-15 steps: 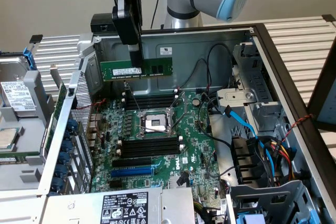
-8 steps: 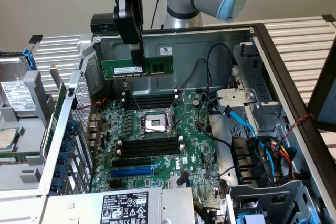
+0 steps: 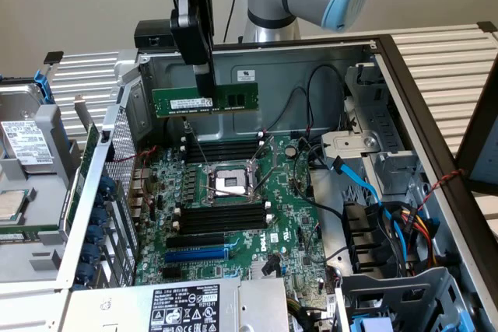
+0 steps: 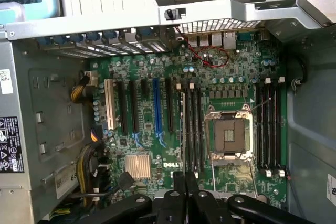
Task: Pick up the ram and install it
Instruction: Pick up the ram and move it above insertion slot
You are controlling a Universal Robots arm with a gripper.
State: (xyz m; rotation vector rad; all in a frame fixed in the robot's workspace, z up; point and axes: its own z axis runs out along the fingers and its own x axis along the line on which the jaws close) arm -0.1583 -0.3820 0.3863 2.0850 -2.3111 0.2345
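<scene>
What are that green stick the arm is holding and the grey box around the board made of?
The ram looks like rigid green circuit board with a matte finish; it carries a white, paper-like label and black chips, probably plastic-cased. The computer case looks like bare sheet metal, going by its dull grey surface, thin folded edges and punched holes.

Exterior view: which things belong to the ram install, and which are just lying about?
Job: gripper, shut on the ram, held above the motherboard; long black slots.
Lying about: blue slot, processor socket, blue cables, drive at the exterior view's left.
</scene>
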